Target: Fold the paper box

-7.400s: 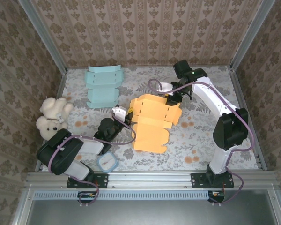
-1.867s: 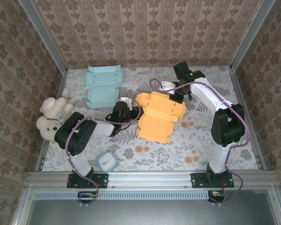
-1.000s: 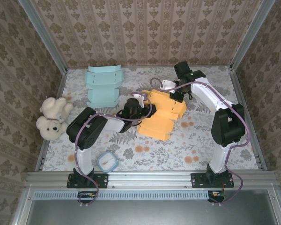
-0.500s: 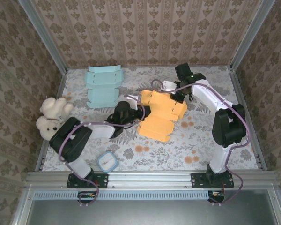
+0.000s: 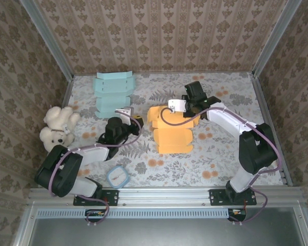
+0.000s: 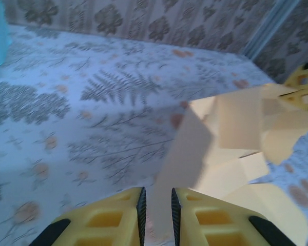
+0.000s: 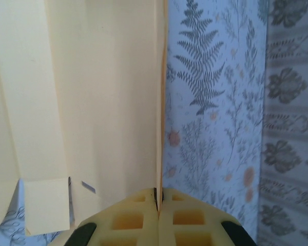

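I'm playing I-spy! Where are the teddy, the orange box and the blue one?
teddy bear (image 5: 52, 137): top external view, on its head.
orange paper box (image 5: 174, 134): top external view, on its flat middle panel.
blue paper box (image 5: 113, 96): top external view, on its middle.

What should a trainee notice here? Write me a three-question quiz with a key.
1. True or false: the right gripper is clamped on an edge of the orange box.
2. The flat blue box lies: A. farther back on the table than the teddy bear; B. under the orange box; C. in a gripper.
3. Fill in: between its slightly parted fingers, the left gripper holds ____.

Key: 1 true; 2 A; 3 nothing.
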`<state>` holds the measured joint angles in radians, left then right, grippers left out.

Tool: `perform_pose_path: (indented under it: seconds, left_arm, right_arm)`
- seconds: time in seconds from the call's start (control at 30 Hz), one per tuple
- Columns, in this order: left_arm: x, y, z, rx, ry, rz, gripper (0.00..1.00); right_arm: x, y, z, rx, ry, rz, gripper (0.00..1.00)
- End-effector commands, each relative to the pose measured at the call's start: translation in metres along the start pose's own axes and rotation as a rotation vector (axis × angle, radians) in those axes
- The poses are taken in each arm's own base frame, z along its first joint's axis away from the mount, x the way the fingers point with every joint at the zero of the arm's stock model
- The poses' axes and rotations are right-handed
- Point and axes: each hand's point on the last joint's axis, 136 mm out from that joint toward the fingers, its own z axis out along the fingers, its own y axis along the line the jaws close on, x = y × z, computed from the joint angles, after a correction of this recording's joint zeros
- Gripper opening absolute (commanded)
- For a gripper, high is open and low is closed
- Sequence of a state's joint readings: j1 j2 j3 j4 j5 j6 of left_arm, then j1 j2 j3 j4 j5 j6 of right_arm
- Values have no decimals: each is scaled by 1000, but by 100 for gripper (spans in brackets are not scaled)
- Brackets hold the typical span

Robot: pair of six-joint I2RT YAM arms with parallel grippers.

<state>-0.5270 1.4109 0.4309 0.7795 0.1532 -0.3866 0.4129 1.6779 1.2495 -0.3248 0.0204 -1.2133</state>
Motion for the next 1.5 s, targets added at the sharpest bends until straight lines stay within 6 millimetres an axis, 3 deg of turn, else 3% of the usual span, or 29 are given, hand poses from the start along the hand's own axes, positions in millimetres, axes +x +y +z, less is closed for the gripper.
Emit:
perform_pose_path:
  seconds: [0.0, 0.23, 0.4, 0.43, 0.6, 0.9, 1.07, 1.27, 1.47]
  left_arm:
    - [-2, -4, 1, 50, -34, 78, 24]
    - [15, 17, 7, 25, -28, 95, 24]
    - [27, 11, 15, 112, -26, 67, 24]
    - [25, 20, 15, 106, -38, 54, 25]
    - [28, 20, 17, 162, -43, 39, 25]
    - [24, 21, 10, 160, -52, 71, 26]
    - [24, 31, 8, 107, -49, 94, 26]
    - [26, 41, 8, 69, -42, 103, 26]
    - [29, 46, 7, 52, -35, 109, 25]
  right_arm:
    - [-3, -20, -6, 137, 38, -120, 0]
    - [-7, -6, 10, 194, 76, -226, 0]
    - [-17, 1, 14, 287, 48, -257, 0]
    - [-17, 2, 16, 306, 49, -259, 0]
    - [-20, 8, 16, 418, 48, -257, 0]
    - [-34, -18, -9, 690, 19, -238, 0]
    - [-40, 1, 4, 668, 11, -264, 0]
    - [-31, 20, 29, 617, 38, -285, 0]
    - [-28, 26, 42, 621, 45, -303, 0]
